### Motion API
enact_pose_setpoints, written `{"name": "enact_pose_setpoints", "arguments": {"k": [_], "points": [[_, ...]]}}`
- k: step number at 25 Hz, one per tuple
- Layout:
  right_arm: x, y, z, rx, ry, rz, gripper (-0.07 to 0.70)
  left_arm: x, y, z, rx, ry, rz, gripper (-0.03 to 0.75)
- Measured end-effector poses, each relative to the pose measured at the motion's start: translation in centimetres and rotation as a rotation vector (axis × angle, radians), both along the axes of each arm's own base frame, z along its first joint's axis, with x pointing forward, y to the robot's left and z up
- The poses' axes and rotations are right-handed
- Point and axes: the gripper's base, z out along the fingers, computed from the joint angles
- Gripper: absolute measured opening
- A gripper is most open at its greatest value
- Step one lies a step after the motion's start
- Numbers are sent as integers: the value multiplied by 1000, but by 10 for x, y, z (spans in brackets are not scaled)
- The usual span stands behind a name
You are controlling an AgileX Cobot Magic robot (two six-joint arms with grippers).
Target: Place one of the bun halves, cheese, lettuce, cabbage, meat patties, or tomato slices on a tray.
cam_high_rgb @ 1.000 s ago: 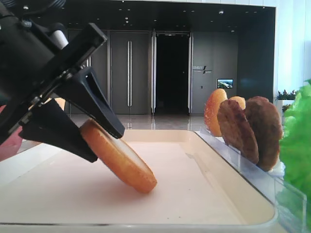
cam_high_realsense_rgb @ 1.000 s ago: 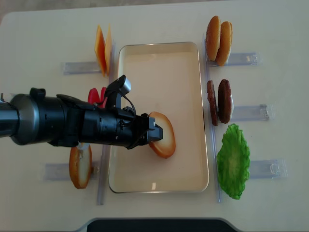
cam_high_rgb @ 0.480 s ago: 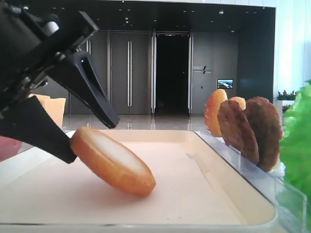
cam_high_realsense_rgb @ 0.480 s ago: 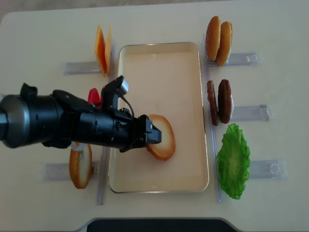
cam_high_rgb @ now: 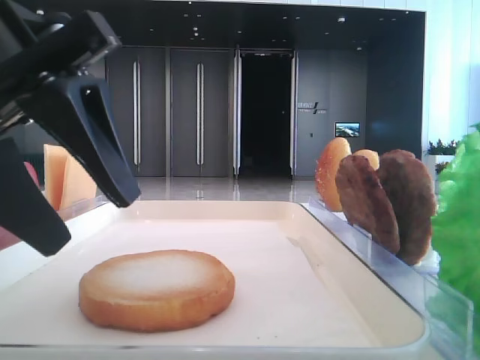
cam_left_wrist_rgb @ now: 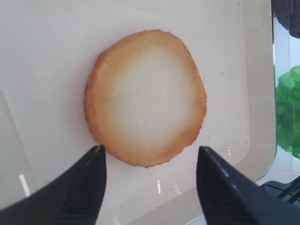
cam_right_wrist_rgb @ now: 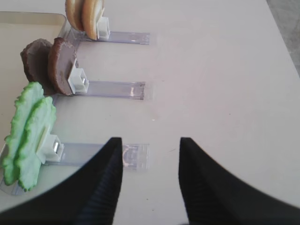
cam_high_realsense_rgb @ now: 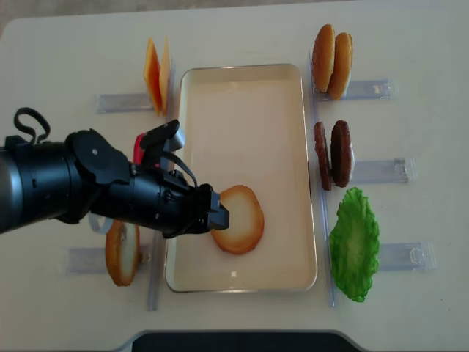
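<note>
The bun half (cam_high_rgb: 156,290), tilted in the left gripper (cam_left_wrist_rgb: 151,164) a second ago, now lies flat on the tray (cam_high_rgb: 322,300), the gripper wide open and empty, so placement looks done.

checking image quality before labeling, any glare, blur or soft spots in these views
Low front view: left claw is a dark silhouette against the bright tray. Left wrist view: small glare specks on the tray beside the sharp bun. Right wrist view: right claw looks soft.
</note>
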Motion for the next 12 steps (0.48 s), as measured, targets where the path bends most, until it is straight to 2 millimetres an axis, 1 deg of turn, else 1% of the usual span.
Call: {"name": "enact_pose_setpoints", "arguments": {"k": [4, 6, 8, 12], "points": [[0, 0, 0, 0, 0, 0, 306, -2, 2, 8, -3, -22, -1, 463], [0, 0, 0, 0, 0, 0, 306, -3, 2, 17, -10, -48, -12, 463], [0, 0, 0, 0, 0, 0, 306, -2, 1, 30, -25, -69, -19, 463], [0, 0, 0, 0, 0, 0, 306, -1, 2, 64, -5, -120, -53, 463]]}}
